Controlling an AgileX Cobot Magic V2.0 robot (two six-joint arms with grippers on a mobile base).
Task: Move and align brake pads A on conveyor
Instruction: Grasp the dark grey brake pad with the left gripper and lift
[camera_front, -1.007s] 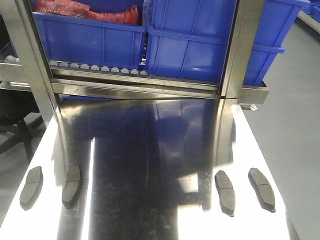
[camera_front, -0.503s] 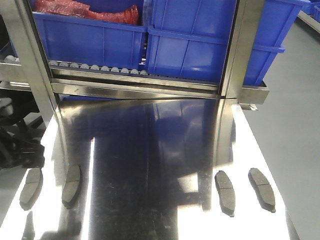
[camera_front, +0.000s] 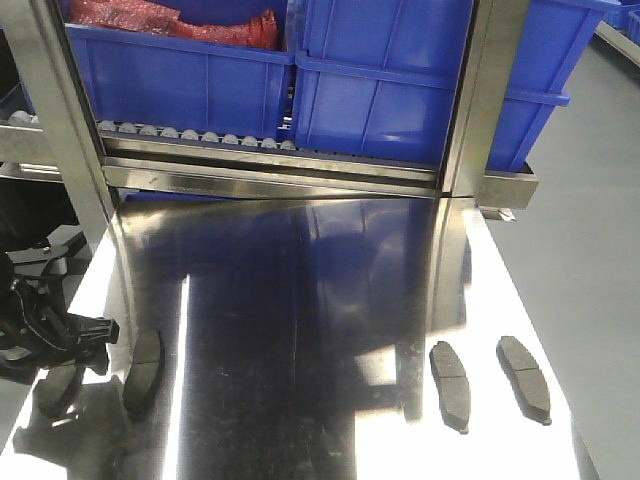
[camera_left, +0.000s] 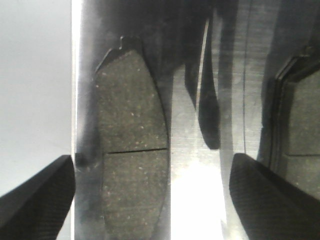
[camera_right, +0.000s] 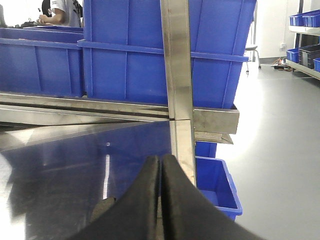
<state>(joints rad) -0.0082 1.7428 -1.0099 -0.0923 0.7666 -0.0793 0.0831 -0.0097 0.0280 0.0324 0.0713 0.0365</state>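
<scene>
Hovering with the left gripper (camera_left: 152, 200) spread wide, straddling a brake pad (camera_left: 131, 115) flat on the bench (camera_left: 187, 190) directly beneath. Judged as the reach-to-grasp step; next, lowering squarely and closing across the pad's narrow width. Right gripper (camera_right: 161, 200) pressed together, empty.

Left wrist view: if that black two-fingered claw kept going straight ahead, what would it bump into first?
Probably the flat dark-grey oblong brake pad lying on the shiny steel table; the open left gripper frames it, though its height above is unclear.
</scene>
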